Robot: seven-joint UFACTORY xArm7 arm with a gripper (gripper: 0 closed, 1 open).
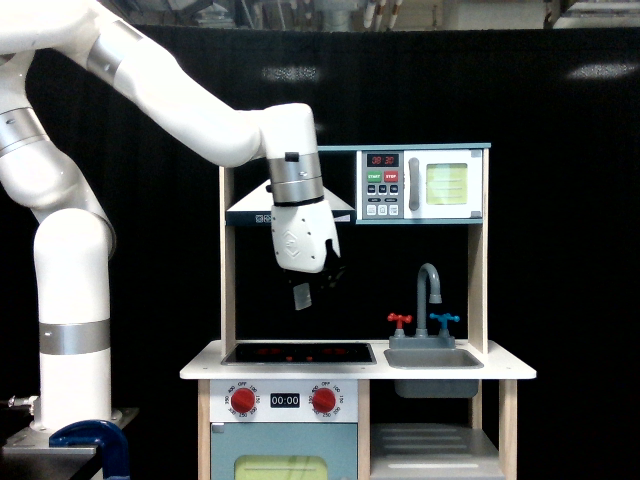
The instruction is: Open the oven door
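Note:
The oven door [447,184] is the small light-grey microwave door on the top shelf at the exterior view's right. It has a pale yellow-green window and a vertical grey bar handle [414,184], and it sits shut, flush with its control panel [382,185]. My gripper [314,288] hangs tilted under the white wrist, left of and below the door and well apart from the handle. Its dark fingers blend into the black backdrop, so their spacing is unclear. Nothing shows between them.
The wrist covers part of the range hood [250,208]. Below lie the hob [300,352], the sink [432,357] with its grey faucet [429,285], two red knobs and the larger lower door [285,465]. A blue clamp [92,440] sits by the arm's base.

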